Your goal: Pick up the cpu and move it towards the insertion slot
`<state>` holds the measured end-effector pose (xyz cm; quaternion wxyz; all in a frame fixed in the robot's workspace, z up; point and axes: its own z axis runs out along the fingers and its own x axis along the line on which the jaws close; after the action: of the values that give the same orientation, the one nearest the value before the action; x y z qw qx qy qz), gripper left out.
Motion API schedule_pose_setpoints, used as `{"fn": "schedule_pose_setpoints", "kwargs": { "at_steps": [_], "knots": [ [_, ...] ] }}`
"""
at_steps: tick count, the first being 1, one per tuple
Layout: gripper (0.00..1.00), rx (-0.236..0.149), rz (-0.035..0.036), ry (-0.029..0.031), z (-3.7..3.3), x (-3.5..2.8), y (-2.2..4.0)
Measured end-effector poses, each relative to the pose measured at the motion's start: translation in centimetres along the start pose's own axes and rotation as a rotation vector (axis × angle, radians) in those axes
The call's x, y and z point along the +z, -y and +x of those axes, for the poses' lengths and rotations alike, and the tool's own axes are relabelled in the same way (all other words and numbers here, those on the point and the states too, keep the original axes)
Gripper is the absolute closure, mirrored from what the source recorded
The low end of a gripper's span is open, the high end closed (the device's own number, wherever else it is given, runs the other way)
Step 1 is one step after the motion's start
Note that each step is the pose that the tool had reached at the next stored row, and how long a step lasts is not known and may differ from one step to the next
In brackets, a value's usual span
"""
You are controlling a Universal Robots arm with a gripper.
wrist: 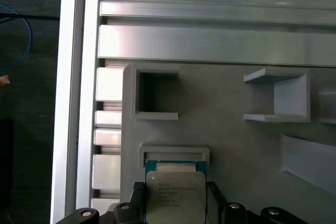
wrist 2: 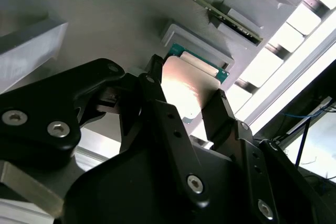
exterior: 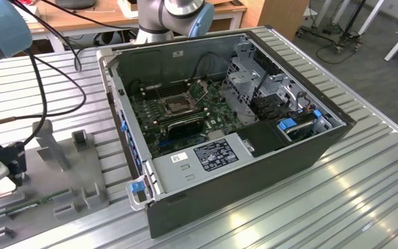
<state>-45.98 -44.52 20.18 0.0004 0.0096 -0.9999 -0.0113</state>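
The gripper (wrist 2: 186,92) is closed onto the cpu (wrist 2: 184,83), its 2 black fingers (wrist 2: 218,116) pressed against opposite edges of the chip in both wrist views. The cpu is silvery on top with a thin green edge and sits at a shallow square recess of the grey tray (wrist: 231,150); whether it is clear of the recess floor I cannot tell. 1 long green memory stick (wrist 2: 210,6) lies on the tray near that recess. In the exterior view the tray rests at the exterior view's left on a slatted metal table (exterior: 337,207); the insertion slot (exterior: 178,106), silver-framed with a dark centre, lies well apart from the tray, on the green motherboard (exterior: 206,122) inside the open computer case (exterior: 254,174).
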Motion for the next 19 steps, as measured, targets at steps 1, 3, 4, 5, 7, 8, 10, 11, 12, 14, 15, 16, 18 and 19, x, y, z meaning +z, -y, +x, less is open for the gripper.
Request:
{"fn": "schedule_pose_setpoints", "kwargs": {
  "at_steps": [1,3,4,5,7,8,10,11,12,14,15,16,18,19],
  "knots": [
    [0.45,0.0,0.0,0.0,0.0,-0.09,0.0],
    [0.45,0.0,0.0,0.0,0.0,-0.3,-0.01],
    [0.45,0.0,-0.0001,0.0001,0.0,-0.41,-0.01],
    [0.45,0.0,0.0,0.0,0.0,-0.54,-0.01],
    [0.45,0.0,0.0,0.0001,0.0,-0.76,-0.02],
    [0.45,0.0,0.0,0.0,0.0,-0.89,-0.02],
    [0.45,0.0,-0.0001,0.0001,0.0,-1.11,-0.03],
    [0.45,0.0,-0.0001,0.0001,0.0,-1.23,-0.03],
    [0.45,0.0,-0.0001,0.0001,0.0,-1.35,-0.03],
    [0.45,0.0,0.0,0.0,0.0,-1.61,-0.04],
    [0.45,0.0,-0.0001,0.0001,0.0,-1.74,-0.04],
    [0.45,0.0,0.0,0.0,0.0,-1.88,-0.04],
    [0.45,0.0,0.0,0.0,0.0,-2.21,-0.05],
    [0.45,0.0,-0.0001,0.0,0.0,-2.39,-0.06]
  ]
}}
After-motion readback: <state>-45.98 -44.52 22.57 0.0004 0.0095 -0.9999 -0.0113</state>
